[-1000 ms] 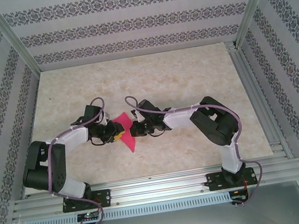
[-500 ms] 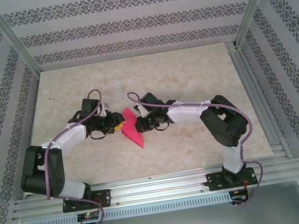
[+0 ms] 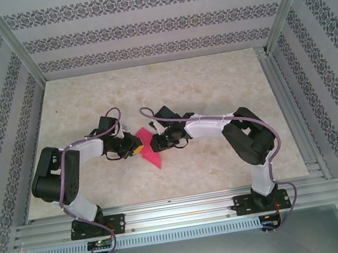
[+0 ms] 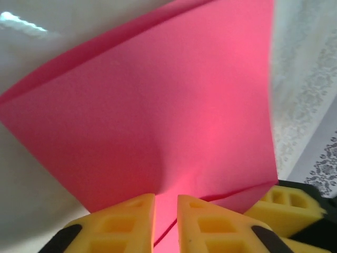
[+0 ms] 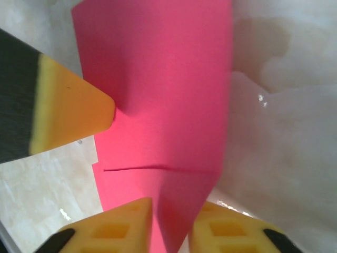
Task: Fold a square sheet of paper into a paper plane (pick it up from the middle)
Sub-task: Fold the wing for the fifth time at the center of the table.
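Paper (image 3: 150,151) is creased into a narrow pointed shape and hangs between my two arms, part of it standing up off the desk (image 3: 213,82) under it. Left end effector (image 4: 166,224) is on the paper's left edge, pads nearly together and still closing on it. Right end effector (image 5: 171,232) is at the paper's right, jaws partly apart with a folded tip running between them; I can't tell if it grips. Risks as I judge them: if the right side is loose, the paper will hang on the left pinch alone and may droop or twist, so the next crease lands crooked. Pulling the arms apart could tear it. The thin sheet could also slip from the foam pads. The desk is pale, marbled and glossy. Patterned wallpaper (image 3: 143,29) stands beyond the paper, and a metal rail (image 3: 181,210) lies nearer than it.
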